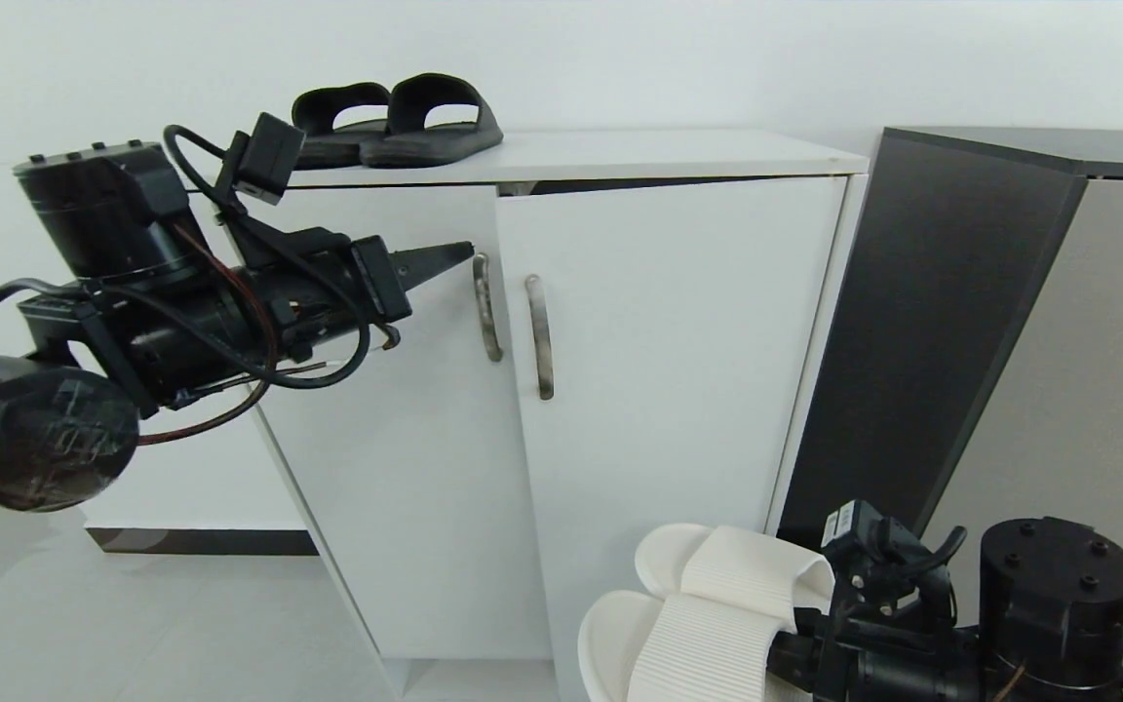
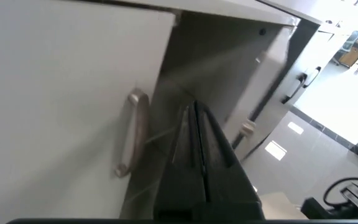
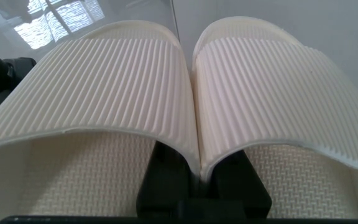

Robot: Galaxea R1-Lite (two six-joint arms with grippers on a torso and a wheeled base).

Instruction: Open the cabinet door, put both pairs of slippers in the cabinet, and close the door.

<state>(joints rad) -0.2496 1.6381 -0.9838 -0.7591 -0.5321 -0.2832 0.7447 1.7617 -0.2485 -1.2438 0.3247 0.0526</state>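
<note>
Before the white cabinet (image 1: 669, 151), as seen from the head camera: left gripper (image 1: 449, 257) at nine o'clock, level with the tops of the door handles, fingers (image 2: 211, 152) pressed together on nothing, tip just beside the left door handle (image 1: 486, 310), contact impossible to tell. Right door (image 1: 678, 390) slightly ajar, free edge forward of the left door (image 1: 406, 468), a dark gap along its top under the cabinet's top board, shadowed interior on show past the closed fingers in the left wrist view. Right door handle (image 1: 540, 336) at three o'clock of the left one and just beside it, both upright metal bars. Black slippers (image 1: 396, 122) at twelve o'clock, side by side on the cabinet's top near its left rear corner, close to the white wall (image 1: 717, 58). White slippers (image 1: 708, 604) at five o'clock, low before the right door and off the floor, held as a pair by the right gripper (image 3: 197, 177): ribbed straps side by side, the inner edges of the two straps pinched together between the black fingers (image 3: 166, 186), rounded far ends pointing toward the cabinet. Dark grey cabinet (image 1: 912, 341) at three o'clock, just beside the white one. Pale glossy floor (image 1: 181, 604) at seven o'clock, below the left arm.
</note>
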